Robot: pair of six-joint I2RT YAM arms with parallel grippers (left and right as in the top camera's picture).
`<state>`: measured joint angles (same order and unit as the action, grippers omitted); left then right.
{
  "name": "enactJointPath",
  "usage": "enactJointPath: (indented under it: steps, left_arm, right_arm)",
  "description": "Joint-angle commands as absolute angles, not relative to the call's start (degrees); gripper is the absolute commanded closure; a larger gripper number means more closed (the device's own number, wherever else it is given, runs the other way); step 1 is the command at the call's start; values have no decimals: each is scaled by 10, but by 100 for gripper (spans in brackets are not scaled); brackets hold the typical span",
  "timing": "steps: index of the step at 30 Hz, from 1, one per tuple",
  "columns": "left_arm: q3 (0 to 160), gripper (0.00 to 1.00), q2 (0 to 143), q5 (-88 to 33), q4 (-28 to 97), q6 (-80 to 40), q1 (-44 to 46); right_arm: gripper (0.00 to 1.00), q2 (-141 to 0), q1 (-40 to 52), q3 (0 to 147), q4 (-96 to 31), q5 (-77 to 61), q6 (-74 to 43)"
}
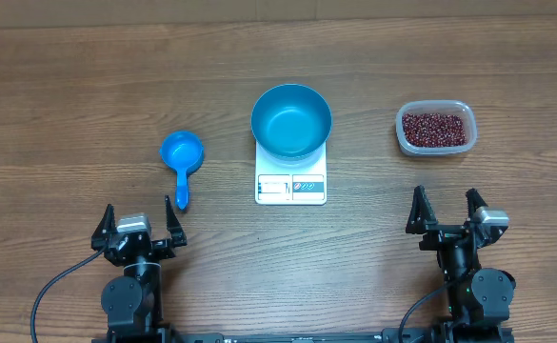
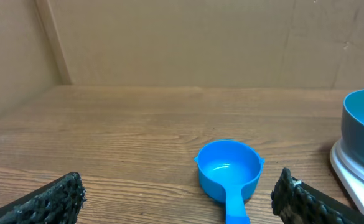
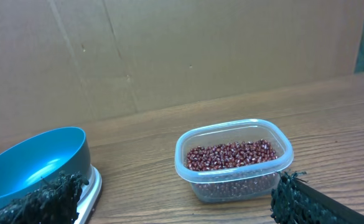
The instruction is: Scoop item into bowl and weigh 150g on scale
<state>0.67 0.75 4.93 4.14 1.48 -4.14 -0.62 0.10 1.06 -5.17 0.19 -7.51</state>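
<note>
While L tool [image 1: 140, 210] & R tool [image 1: 444, 195] gape, bowl [image 1: 291, 120] on scale [image 1: 291, 170], label [image 1: 291, 187] illegible, beans [image 1: 435, 128] in tub [image 1: 400, 131]

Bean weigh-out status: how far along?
Done: the empty bowl sits on the scale. In hand: nothing; left pincer and right pincer are open, apart from everything. Remaining: grab the scoop, move beans from the tub into the bowl, reach target weight.

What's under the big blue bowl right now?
The white scale sits under the blue bowl. From overhead only the scale's front edge shows, with its display and label. The bowl covers the rest of its top, so nothing there can be checked.
</note>
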Motion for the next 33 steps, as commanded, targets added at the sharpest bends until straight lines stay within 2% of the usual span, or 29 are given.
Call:
enactJointPath:
  steps: [1, 9, 18, 33]
  left_arm:
    - [37, 0, 3, 46, 48, 6, -39]
    - [133, 0, 60, 49, 95, 24, -40]
    - [273, 1, 250, 51, 121, 32, -42]
    - [587, 0, 585, 43, 350, 32, -42]
  right_arm:
    - [0, -2, 4, 4, -48, -1, -79]
    - [0, -2, 4, 4, -48, -1, -79]
    - [0, -2, 4, 4, -48, -1, -79]
    - [0, -2, 4, 4, -48, -1, -79]
